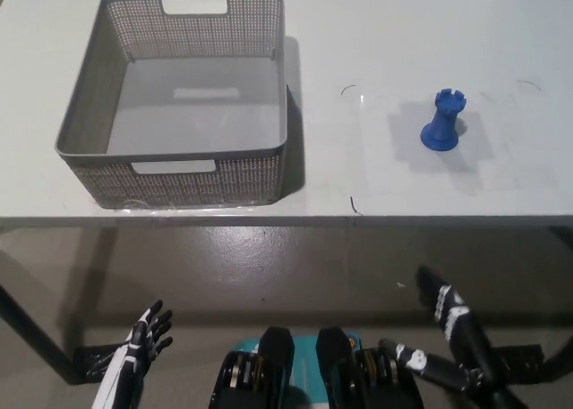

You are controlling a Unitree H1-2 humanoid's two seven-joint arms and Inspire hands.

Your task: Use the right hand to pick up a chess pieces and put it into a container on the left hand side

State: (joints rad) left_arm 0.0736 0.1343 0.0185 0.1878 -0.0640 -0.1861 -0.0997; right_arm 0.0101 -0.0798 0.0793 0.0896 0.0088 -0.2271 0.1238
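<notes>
A blue chess rook stands upright on the white table, right of centre. A grey perforated basket sits at the table's left and has nothing inside. My black right hand is low at the bottom right, below the table's front edge, fingers apart and holding nothing, well short of the rook. At the bottom left my white left hand rests, also below the table edge, fingers spread and holding nothing.
The table's front edge runs across the middle of the view, with grey floor below it. Faint dark pen marks lie on the tabletop between basket and rook.
</notes>
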